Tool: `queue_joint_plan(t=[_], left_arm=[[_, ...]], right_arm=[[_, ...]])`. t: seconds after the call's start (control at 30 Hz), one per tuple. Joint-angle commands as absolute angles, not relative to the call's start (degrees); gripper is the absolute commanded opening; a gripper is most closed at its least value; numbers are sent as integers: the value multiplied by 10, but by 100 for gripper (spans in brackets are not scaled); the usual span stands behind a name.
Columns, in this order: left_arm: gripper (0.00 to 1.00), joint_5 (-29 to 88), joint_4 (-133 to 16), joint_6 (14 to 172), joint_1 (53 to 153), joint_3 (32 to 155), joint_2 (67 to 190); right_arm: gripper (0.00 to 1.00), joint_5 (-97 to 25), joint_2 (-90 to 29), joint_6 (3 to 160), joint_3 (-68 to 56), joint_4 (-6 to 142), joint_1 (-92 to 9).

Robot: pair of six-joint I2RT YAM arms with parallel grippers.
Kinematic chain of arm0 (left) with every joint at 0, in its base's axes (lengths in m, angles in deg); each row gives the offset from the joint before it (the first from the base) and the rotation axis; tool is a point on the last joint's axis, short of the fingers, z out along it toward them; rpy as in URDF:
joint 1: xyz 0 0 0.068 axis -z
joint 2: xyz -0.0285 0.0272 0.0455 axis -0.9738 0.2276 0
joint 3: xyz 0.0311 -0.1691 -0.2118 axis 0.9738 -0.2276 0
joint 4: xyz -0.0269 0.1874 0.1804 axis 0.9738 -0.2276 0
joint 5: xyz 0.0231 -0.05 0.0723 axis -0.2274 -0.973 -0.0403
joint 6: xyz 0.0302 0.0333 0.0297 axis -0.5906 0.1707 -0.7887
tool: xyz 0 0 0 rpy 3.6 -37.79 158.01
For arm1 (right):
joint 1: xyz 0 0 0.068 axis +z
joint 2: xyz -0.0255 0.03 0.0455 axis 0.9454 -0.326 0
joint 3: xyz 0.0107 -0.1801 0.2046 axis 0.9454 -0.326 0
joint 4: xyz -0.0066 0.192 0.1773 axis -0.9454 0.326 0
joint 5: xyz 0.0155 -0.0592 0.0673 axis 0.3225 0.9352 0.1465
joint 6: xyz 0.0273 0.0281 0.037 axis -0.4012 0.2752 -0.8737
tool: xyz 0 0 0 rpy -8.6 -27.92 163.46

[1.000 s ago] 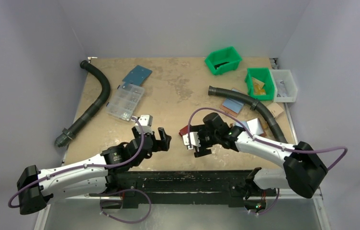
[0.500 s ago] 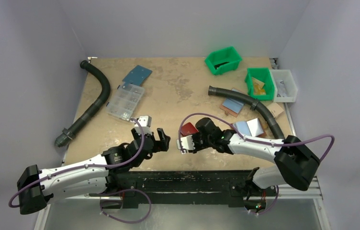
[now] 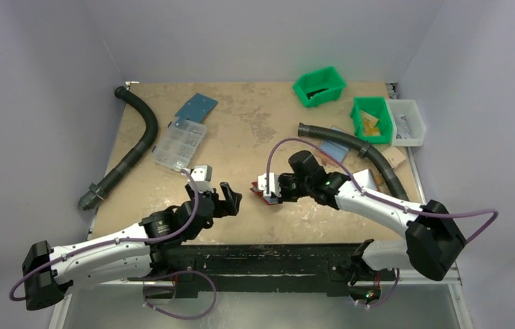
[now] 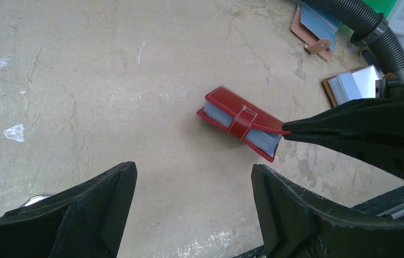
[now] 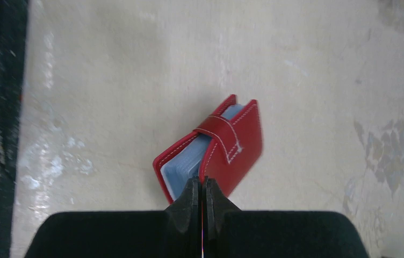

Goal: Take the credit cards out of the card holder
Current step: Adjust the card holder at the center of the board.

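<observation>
so the right gripper (image 5: 202, 189) is pinching down tight now, fingers pressed together on the edge of the red cover of the card holder (image 5: 237, 142); a second ago those jaws were standing wide apart, a bit nearer the arm bases, and half a second ago they were only part way in; the holder is sitting closed with its strap (image 5: 221, 137) across the front, pale blue-grey pockets (image 5: 181, 172) peeking out of the open side; it's lying around the middle of the table (image 3: 241, 130), toward the near edge, between the two grippers; it's looking a little blurred in both wrist views and I can't tell whether it's resting flat or coming up off the surface; the left gripper (image 4: 192, 180) is hanging near it with its fingers spread wide, touching nothing, roughly where it was a second ago; further out, the black hose (image 3: 354, 145) is curving past the right arm, with brown folders (image 4: 350, 86) lying beside it
</observation>
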State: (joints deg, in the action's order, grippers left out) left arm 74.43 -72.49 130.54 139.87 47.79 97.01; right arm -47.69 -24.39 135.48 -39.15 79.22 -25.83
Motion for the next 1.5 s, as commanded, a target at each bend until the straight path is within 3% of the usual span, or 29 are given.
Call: queue_joint_plan(t=[0.0,0.13,0.3,0.4,0.47,0.6,0.7,0.83,0.9,0.97,1.27,1.47], left_arm=[[83,767,-724,1302,1397,477,942],[82,779,-733,1301,1397,480,922],[82,777,-734,1299,1397,481,923],[82,767,-729,1300,1397,480,934],[82,756,-720,1302,1397,476,941],[82,727,-685,1305,1397,462,960],[82,711,-655,1307,1397,451,982],[83,692,-616,1314,1397,444,1021],[83,680,-580,1321,1397,439,1043],[83,668,-547,1330,1397,431,1064],[74,597,-428,1383,1342,423,1157],[71,584,-387,1425,1301,395,1161]], right_arm=[[0,-672,-214,1278,-332,819,-287],[0,-683,-218,1149,-338,742,-355],[3,-472,-325,1017,-342,688,-434],[42,-388,-400,994,-296,734,-457],[52,-361,-418,990,-281,749,-463],[62,-345,-382,995,-290,734,-469],[63,-390,-348,1035,-292,741,-469],[64,-537,-328,1164,-264,848,-469],[70,-606,-325,1221,-258,894,-469],[70,-634,-330,1237,-256,891,-468],[57,-662,-454,1097,-112,897,-468],[52,-632,-482,1037,-144,843,-476]])
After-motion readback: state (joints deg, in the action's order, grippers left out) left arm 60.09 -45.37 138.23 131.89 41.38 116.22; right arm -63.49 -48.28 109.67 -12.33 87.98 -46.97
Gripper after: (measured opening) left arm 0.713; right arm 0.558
